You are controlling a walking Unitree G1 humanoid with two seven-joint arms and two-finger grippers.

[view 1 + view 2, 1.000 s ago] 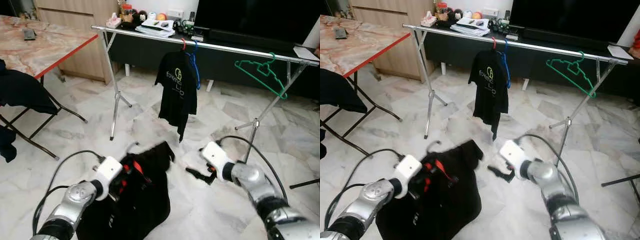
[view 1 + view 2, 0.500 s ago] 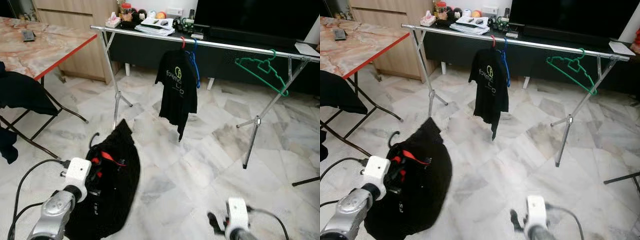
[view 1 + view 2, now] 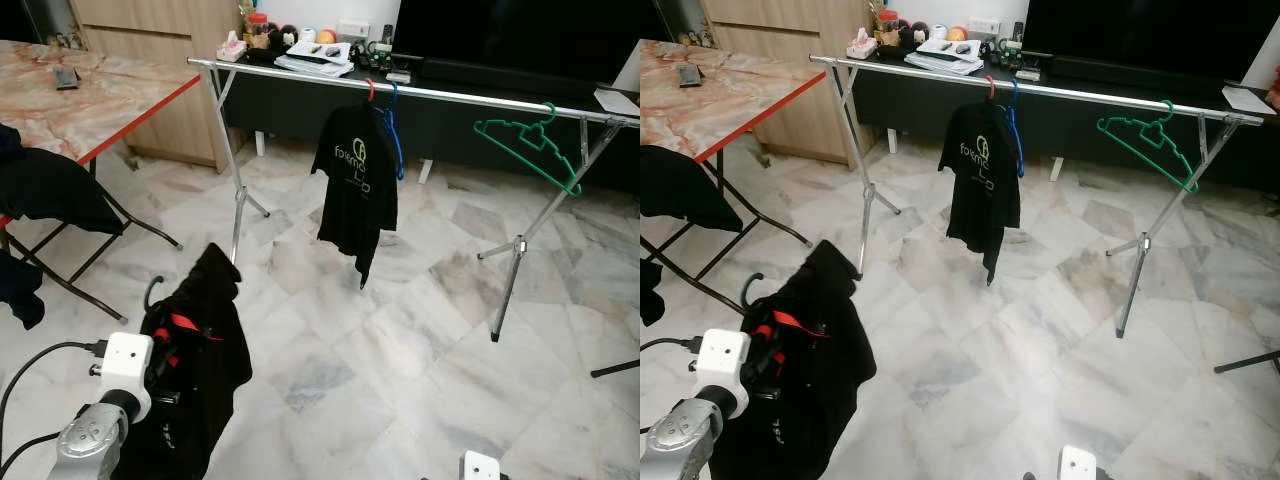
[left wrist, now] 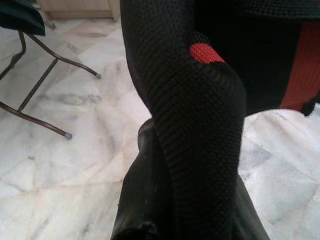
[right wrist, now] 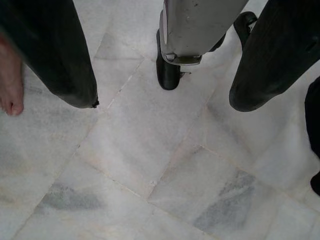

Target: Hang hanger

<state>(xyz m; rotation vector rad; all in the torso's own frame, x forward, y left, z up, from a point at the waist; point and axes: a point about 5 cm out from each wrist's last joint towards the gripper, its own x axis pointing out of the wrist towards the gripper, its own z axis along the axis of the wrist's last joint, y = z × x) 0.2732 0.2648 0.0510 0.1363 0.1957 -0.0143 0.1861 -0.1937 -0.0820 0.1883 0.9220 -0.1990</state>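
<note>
A black garment [image 3: 195,340] on a hanger [image 3: 188,327] with a dark hook [image 3: 152,292] hangs from my left gripper [image 3: 160,365] at the lower left, above the floor. The fabric drapes over the fingers [image 4: 150,200] and hides them. My right gripper [image 5: 165,102] hangs low and open, pointing at the marble floor, with nothing between its fingers. Ahead stands a silver clothes rail [image 3: 450,95]. On it hang a black T-shirt [image 3: 358,180] on a red hanger, a blue hanger [image 3: 395,140] and a bare green hanger [image 3: 530,150].
A marble-topped folding table [image 3: 90,95] and a chair [image 3: 50,190] draped with dark clothes stand on the left. A dark TV console [image 3: 300,100] runs behind the rail. A person's bare foot [image 5: 10,87] and my own foot [image 5: 170,70] are on the floor beside the right gripper.
My right arm has left the garment and dropped to the bottom edge of view. The left arm has swung the garment left and drawn it closer in.
</note>
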